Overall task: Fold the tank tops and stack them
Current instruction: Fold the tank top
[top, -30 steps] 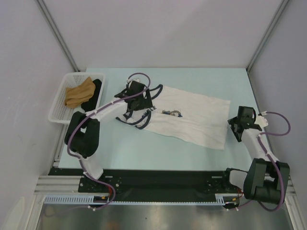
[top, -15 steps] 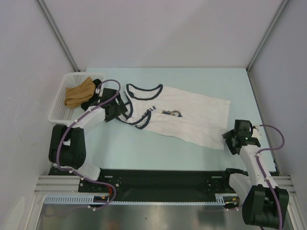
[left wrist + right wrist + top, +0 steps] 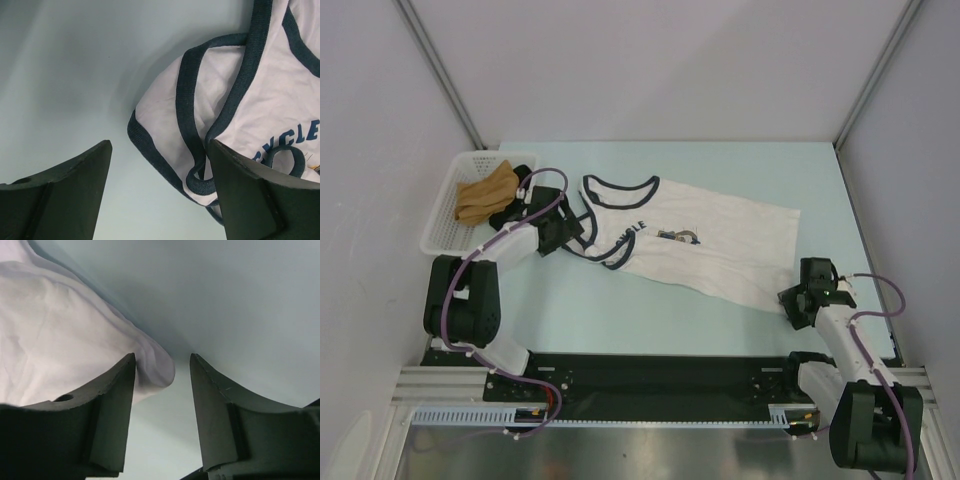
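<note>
One white tank top (image 3: 720, 245) with navy trim lies spread flat on the table, print (image 3: 677, 237) up, neck to the left, hem to the right. My left gripper (image 3: 565, 232) is open at the left shoulder straps. In the left wrist view the bunched strap loop (image 3: 170, 125) lies between the open fingers of the gripper (image 3: 159, 145). My right gripper (image 3: 792, 300) is open at the near right hem corner. In the right wrist view that white corner (image 3: 150, 367) lies between the spread fingers of the gripper (image 3: 162, 357), which are not closed on it.
A white mesh basket (image 3: 440, 225) stands at the table's left edge and holds a tan cloth (image 3: 485, 195) and a black cloth (image 3: 515, 205). Grey walls and metal frame posts enclose the table at the left, back and right.
My left gripper has moved left off the neck area to the shoulder straps, uncovering the neckline. My right gripper has moved nearer and down to the near right hem corner.
</note>
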Motion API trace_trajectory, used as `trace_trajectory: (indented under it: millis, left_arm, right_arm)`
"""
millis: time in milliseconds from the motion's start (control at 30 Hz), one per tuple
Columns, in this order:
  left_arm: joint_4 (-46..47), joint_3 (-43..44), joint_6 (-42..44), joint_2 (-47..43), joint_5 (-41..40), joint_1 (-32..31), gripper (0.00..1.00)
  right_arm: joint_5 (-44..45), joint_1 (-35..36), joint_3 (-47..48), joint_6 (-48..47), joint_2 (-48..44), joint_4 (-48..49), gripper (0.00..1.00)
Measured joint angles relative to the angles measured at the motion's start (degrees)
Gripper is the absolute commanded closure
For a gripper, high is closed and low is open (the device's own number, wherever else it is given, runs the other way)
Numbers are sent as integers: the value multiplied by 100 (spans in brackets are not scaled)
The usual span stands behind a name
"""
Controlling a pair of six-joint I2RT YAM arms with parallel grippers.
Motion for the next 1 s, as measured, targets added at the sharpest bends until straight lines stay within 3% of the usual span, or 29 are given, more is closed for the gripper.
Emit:
trace_trajectory:
  millis: [133, 167, 233, 467, 633, 900, 967, 1000]
  left_arm:
    - [59, -17, 2, 4, 2, 0, 17]
    - [61, -22, 0, 4, 2, 0, 16]
    - [74, -37, 2, 4, 2, 0, 17]
    - [140, -236, 0, 2, 4, 2, 17]
    - [221, -422, -7, 2, 103, 2, 25]
    - [525, -664, -114, 2, 415, -87, 25]
    - [586, -730, -168, 4, 455, -195, 30]
    - [625, -765, -205, 4, 481, -262, 42]
  right_arm:
    - [-7, -2, -13, 153, 214, 262, 80]
    - [-4, -17, -11, 173, 256, 306, 91]
    - [-24, -90, -7, 199, 345, 354, 100]
    - [-153, -1029, 155, -37, 623, 492, 100]
    - [-323, -1711, 289, -350, 994, 706, 100]
    - [-535, -1875, 472, -660, 1394, 901, 100]
    - [-560, -1886, 483, -682, 1440, 992, 100]
    - [-570, -1888, 490, -686, 1469, 1047, 100]
